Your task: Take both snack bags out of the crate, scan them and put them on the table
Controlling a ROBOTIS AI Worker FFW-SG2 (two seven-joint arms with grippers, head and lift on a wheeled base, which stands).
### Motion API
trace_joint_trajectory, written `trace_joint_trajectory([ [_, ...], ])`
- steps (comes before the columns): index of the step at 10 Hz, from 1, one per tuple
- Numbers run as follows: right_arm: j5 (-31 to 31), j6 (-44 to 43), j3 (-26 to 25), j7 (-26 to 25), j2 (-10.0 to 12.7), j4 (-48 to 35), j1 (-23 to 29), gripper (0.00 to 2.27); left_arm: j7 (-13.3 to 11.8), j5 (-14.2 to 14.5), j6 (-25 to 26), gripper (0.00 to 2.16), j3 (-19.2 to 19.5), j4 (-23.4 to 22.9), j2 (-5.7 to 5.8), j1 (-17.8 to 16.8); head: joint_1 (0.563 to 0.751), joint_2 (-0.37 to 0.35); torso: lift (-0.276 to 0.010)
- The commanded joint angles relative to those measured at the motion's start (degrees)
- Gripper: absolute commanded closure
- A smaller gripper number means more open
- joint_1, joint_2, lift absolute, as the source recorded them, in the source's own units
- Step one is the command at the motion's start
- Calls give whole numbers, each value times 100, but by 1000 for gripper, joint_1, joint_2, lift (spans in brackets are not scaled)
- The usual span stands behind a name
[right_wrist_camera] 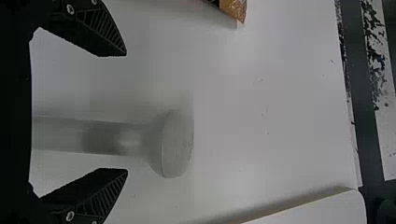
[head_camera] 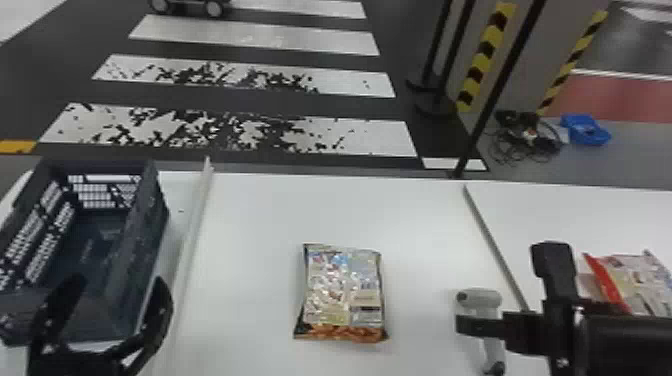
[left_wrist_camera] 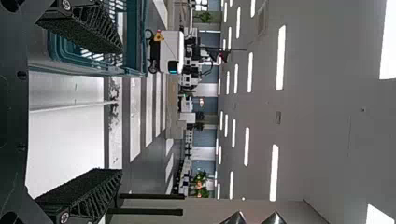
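Snack bag point(head_camera: 345, 295) lay on the bench point(head_camera: 250, 220) between the left hand point(head_camera: 119, 282) and right hand point(head_camera: 504, 287), both empty, fingers spread wide. A red-edged bag point(head_camera: 635, 282) right of the right hand was cut off by the head view's edge; the right hand partly hid the scanner point(head_camera: 478, 298).

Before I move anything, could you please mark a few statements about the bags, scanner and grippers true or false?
1. A snack bag lies between the crate and the scanner. True.
2. The red-edged bag is inside the crate. False: it lies to the right of the scanner.
3. The right gripper is clamped shut. False: its fingers stand wide apart.
4. The left gripper is open. True.
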Motion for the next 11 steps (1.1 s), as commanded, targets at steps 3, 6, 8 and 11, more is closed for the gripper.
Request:
trace_joint_trajectory([
  [3,9,-66,0,21,-150,338,-158,211,4,0,-5,83,9,19,-9,-2,695,-147,-91],
  [6,88,-206,9,136,-308,541,-202,1777,4,9,-40,83,9,36,-9,-2,695,-164,-91],
  [8,158,-189,9,162,-370,655,-238,2253,4,18,-58,83,9,54,-9,-2,695,-174,-91],
  [11,114,-189,70,188,-414,699,-238,2253,4,18,-58,83,9,62,-9,-2,695,-185,-91],
])
